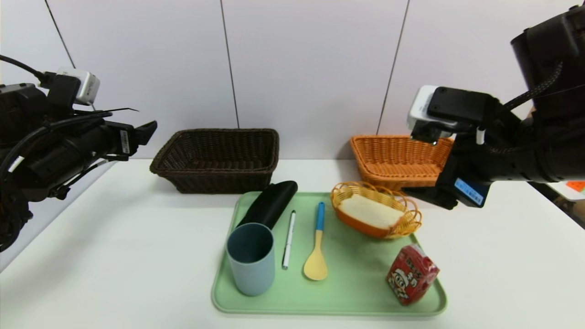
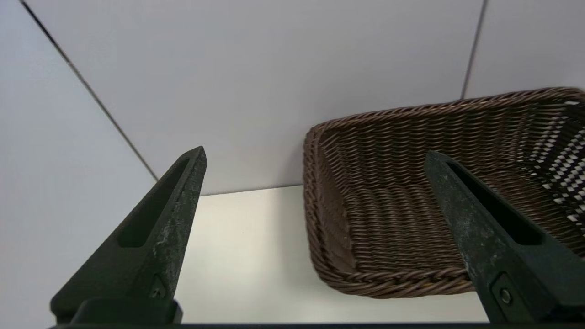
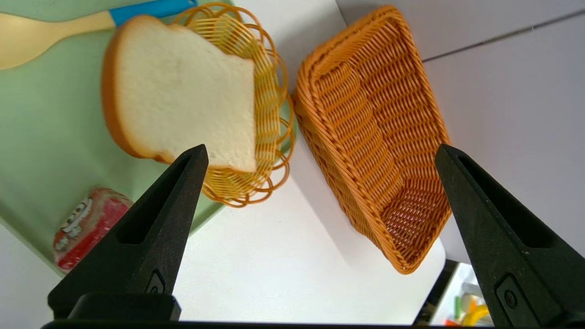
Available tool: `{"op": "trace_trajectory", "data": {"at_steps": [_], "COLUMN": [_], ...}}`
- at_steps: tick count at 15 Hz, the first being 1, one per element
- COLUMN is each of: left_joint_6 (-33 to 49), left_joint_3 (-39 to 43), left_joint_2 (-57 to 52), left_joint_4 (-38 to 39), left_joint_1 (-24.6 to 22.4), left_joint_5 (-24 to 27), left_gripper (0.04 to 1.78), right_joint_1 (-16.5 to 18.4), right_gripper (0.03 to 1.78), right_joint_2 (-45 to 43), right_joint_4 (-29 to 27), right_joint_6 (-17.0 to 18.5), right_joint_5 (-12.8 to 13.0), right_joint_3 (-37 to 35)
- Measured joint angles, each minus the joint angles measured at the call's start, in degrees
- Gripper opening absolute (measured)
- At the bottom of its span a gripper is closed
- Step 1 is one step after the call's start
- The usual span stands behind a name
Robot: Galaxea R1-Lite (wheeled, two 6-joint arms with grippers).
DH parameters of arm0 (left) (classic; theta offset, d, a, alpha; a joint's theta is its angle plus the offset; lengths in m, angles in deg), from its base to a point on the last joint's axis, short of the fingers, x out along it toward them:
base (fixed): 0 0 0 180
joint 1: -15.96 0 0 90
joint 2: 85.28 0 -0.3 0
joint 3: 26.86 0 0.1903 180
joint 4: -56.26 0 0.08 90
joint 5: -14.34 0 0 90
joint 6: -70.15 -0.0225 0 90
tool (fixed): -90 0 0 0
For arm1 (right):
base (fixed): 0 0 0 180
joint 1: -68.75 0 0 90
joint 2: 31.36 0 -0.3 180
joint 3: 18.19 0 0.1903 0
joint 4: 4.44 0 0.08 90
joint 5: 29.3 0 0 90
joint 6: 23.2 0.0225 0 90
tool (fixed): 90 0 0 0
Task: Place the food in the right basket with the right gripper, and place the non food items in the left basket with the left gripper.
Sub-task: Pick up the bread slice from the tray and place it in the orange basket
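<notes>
Sorting layout on the table (image 1: 114, 256). Bread (image 1: 369, 210) and red carton (image 1: 411, 274) lie on the tray's (image 1: 352, 297) right, nearest the orange basket (image 1: 397, 160); cup (image 1: 250, 258), case (image 1: 270, 204), pen (image 1: 289, 238) and spoon (image 1: 316, 249) lie toward the brown basket (image 1: 217, 157). Left tool (image 2: 315, 183) and right tool (image 3: 320, 169) hover open and empty, so each serves its own side.

Colours on the white table (image 1: 114, 256)

Pale green tray (image 1: 356, 292); grey-blue cup (image 1: 250, 258), black case (image 1: 270, 203), white pen (image 1: 288, 238), yellow spoon (image 1: 317, 246) with blue handle, red cartoon-faced carton (image 1: 411, 273), cream bread (image 1: 370, 211); dark brown basket (image 1: 215, 160), orange-tan basket (image 1: 397, 160), both woven.
</notes>
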Motion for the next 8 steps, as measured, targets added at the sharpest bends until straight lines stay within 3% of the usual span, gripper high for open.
{"op": "trace_trajectory", "data": {"at_steps": [4,6,8], "left_joint_6": [-2.1,-2.0,-1.8], "left_joint_3": [-0.1,0.0,0.1], "left_joint_2": [0.3,0.8,1.5], "left_joint_4": [2.2,3.6,4.1], "left_joint_1": [-0.1,-0.2,-0.2], "left_joint_5": [-0.1,-0.1,-0.2], "left_gripper": [1.69,1.69,1.69], "right_joint_1": [-9.1,-12.4,-13.4], "right_gripper": [1.71,1.71,1.71], "right_joint_2": [1.1,1.1,1.4], "right_joint_4": [-0.1,0.1,0.2], "right_joint_6": [2.7,4.0,4.3], "right_joint_5": [6.6,7.7,7.7], "right_joint_3": [-3.4,-6.4,-8.1]}}
